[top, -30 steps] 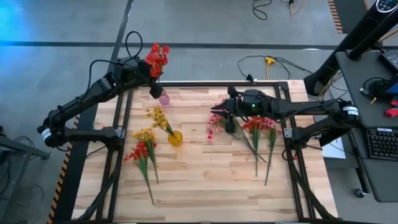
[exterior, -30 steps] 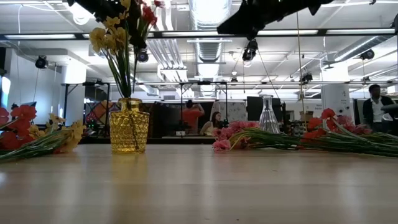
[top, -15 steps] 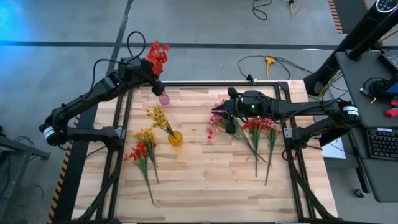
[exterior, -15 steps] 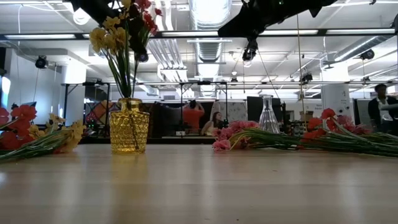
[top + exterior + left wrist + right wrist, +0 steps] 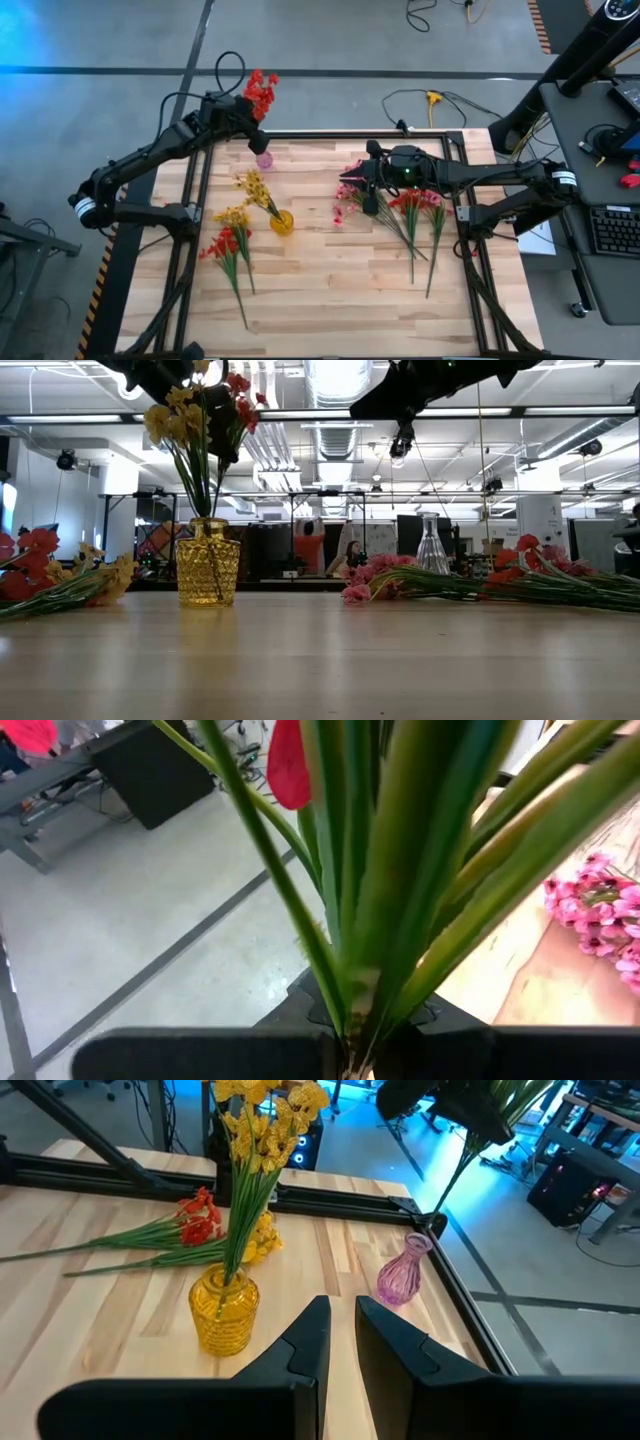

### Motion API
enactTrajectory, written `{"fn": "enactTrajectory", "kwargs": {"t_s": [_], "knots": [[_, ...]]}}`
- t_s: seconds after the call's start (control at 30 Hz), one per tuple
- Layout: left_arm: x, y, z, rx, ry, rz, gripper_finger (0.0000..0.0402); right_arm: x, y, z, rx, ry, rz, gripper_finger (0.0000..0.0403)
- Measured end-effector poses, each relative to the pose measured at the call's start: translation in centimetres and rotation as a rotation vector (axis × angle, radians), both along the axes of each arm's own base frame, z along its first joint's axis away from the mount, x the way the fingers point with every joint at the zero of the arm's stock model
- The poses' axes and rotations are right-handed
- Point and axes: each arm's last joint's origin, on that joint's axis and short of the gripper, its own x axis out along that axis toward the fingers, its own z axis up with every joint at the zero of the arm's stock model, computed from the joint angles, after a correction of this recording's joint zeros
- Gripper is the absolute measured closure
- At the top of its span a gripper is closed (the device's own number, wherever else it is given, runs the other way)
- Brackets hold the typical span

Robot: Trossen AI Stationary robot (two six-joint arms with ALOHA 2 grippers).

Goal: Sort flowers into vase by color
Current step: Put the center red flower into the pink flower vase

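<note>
1. Left pincer [image 5: 243,118] clenched on a red sprig [image 5: 260,92], held up over the far left corner of the tabletop [image 5: 330,290], just above the small purple vase [image 5: 264,159].
2. Right pincer [image 5: 352,178] closed, nothing visibly in it, hovering over the pink flowers [image 5: 347,203] mid-tabletop.
3. Done: yellow flowers [image 5: 254,188] standing in the yellow vase [image 5: 282,222].
4. Left: red and yellow mixed bunch [image 5: 229,243] lying near the left edge; red flowers [image 5: 421,201] lying right; clear vase [image 5: 431,548] seemingly empty.
5. Roughly early-to-middle; most sprigs not yet sorted.
</note>
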Motion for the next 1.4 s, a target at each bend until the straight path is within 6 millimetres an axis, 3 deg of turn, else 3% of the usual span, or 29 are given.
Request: {"fn": "enactTrajectory", "kwargs": {"t_s": [0.93, 1.4], "knots": [[-0.2, 0.2, -1.5, -0.03, -0.045, 0.036, 0.0395, 0.0, 0.0, 0.1, -0.002, -0.01, -0.001, 0.036], [-0.1, 0.2, -3.3, -0.043, -0.064, 0.05, 0.0395, 0.0, 0.0, 0.1, 0.013, -0.013, -0.005, 0.036]]}}
